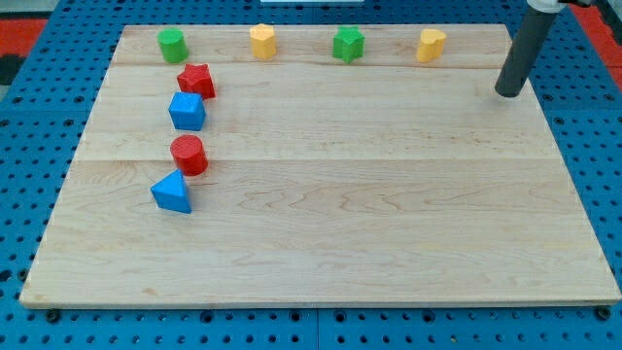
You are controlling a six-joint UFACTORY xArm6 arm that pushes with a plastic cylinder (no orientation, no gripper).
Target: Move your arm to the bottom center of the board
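Note:
My tip (pixel 507 92) rests on the wooden board (pixel 340 214) near its top right corner. The nearest block is a yellow block (pixel 431 44), up and to the left of the tip, apart from it. Along the top edge also stand a green star-like block (pixel 348 44), a yellow hexagonal block (pixel 262 41) and a green cylinder (pixel 172 44). At the left a column holds a red star block (pixel 196 80), a blue cube (pixel 187 111), a red cylinder (pixel 189 155) and a blue triangular block (pixel 172 192).
The board lies on a blue pegboard table (pixel 39 117) with a red area (pixel 39 29) at the top left. The dark rod rises out of the view's top right.

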